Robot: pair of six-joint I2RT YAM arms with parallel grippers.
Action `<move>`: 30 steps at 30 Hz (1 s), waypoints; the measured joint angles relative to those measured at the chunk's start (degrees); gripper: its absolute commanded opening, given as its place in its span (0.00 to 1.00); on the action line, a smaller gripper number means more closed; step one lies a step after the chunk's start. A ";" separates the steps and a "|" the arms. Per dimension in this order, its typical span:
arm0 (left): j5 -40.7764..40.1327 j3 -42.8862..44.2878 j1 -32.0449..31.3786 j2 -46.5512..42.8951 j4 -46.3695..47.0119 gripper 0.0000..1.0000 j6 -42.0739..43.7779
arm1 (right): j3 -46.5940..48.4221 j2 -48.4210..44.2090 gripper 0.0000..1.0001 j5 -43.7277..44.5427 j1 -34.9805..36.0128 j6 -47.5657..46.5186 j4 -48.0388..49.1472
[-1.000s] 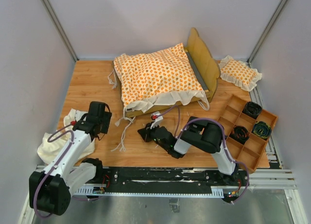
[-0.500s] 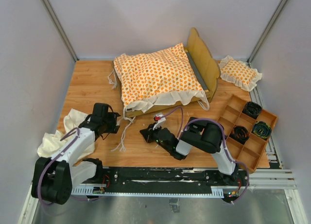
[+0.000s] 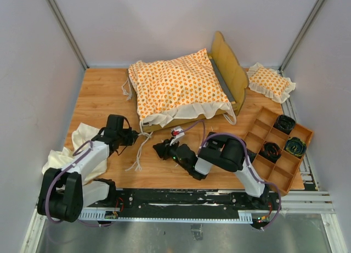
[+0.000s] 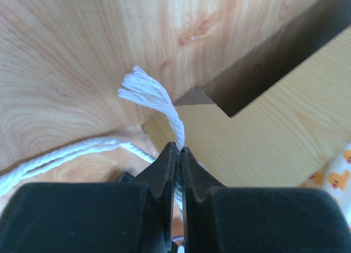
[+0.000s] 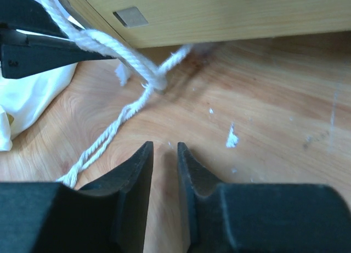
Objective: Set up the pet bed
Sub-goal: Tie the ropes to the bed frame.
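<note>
I'm looking at the wooden table [image 3: 104,94]. The pet bed frame [image 3: 229,63] is sitting far-centre with its headboard standing at the right end. The big orange-print cushion [image 3: 178,88] is lying on it, with its cream ruffle spilling over the near edge. The divided wooden tray [image 3: 281,179] is sitting at the right. Three compartments on its far-right side are each holding a dark coiled thing [image 3: 284,123]; I can't tell what they are.

The plain cream cloth [image 3: 81,135] is bunching at the near-left under my left arm. The small ruffled pillow [image 3: 270,82] is lying just right of the headboard.

The left gripper [image 3: 133,136] is reaching in at the bed's near-left corner. Its wrist view shows what the top view can't: the fingers [image 4: 164,170] are pressing together on a white tie string [image 4: 176,127], with the frayed end sticking up past them and the frame corner just beyond.

The right gripper [image 5: 164,149] is hovering low over bare wood with a narrow gap between its fingers, gripping nothing. Its camera is catching the left fingers from the side with the string draping over them, under the frame's edge.
</note>
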 measured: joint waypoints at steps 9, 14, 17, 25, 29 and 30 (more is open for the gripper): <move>-0.35 0.94 0.02 -3.15 0.39 0.04 -0.13 | 5.92 3.61 0.38 2.10 0.00 2.16 1.73; -0.11 0.94 0.07 -3.10 0.76 0.00 -0.31 | 9.75 6.69 0.37 2.69 0.00 6.60 3.13; 0.00 0.94 0.07 -3.10 1.42 0.00 -0.33 | 11.50 8.11 0.37 3.08 0.00 9.01 3.93; -0.04 0.50 0.07 -4.63 2.82 0.00 -0.33 | 16.17 10.38 0.17 4.26 0.00 14.43 2.03; -0.52 0.50 0.24 -5.77 3.58 0.00 -0.31 | 16.37 10.62 0.00 4.52 0.00 14.71 2.32; -0.55 0.46 0.26 -6.08 3.93 0.00 -0.28 | 16.44 10.78 0.00 4.37 0.00 14.60 2.62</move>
